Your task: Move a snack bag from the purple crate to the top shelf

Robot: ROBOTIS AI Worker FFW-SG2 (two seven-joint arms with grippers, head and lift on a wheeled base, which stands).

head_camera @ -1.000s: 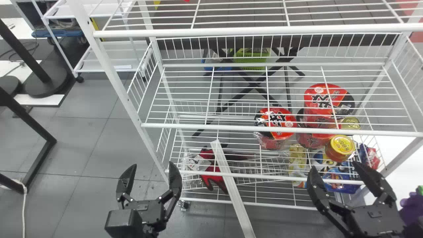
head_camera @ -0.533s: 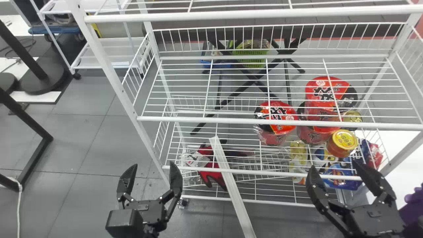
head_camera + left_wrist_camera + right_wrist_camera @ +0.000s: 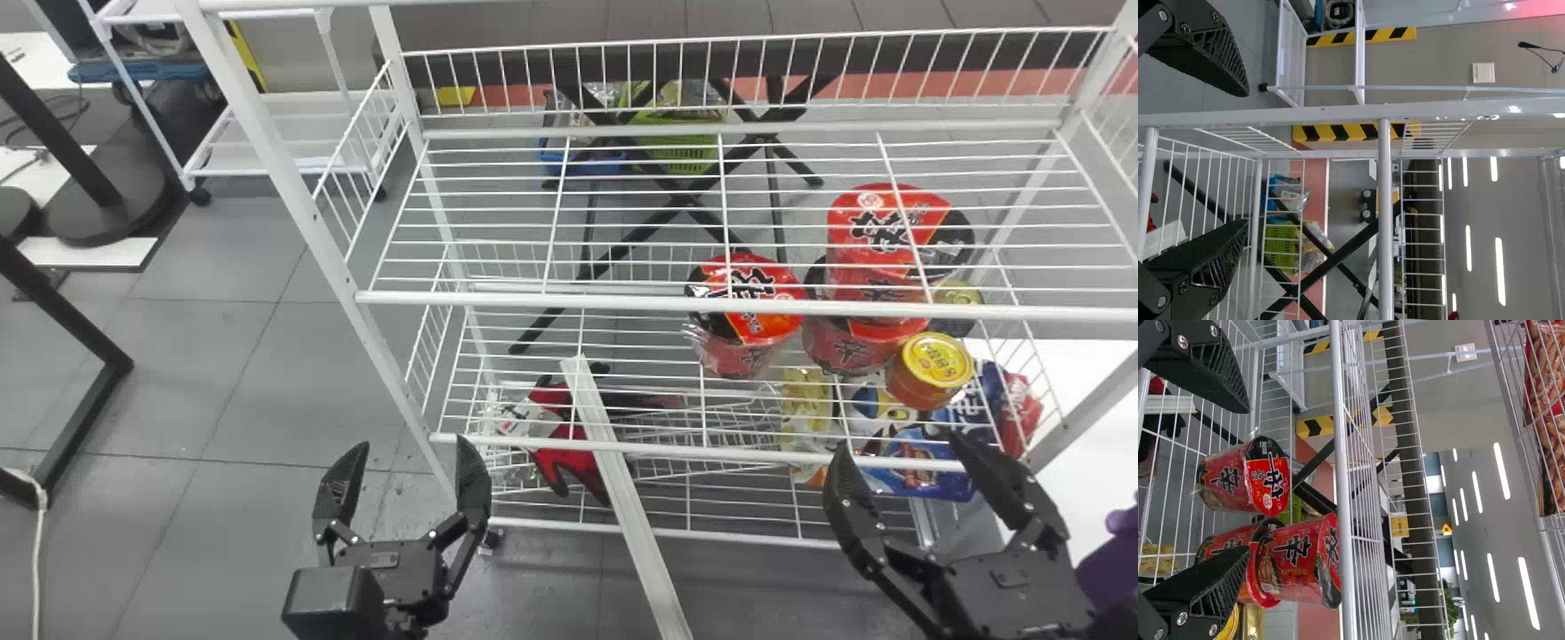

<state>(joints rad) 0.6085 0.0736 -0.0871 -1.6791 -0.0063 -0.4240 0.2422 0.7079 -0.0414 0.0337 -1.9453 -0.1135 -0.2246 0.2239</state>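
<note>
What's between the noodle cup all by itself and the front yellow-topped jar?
Two more noodle cups, one on top of the other, between the lone cup and jar. The head view shows it.

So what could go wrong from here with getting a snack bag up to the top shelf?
The right gripper might knock the stacked red noodle cups, which stand close by on the rack. Swinging inward, the left gripper could bump the pale bar slanting between the two. A lifted bag may snag on the rack's front rail.
</note>
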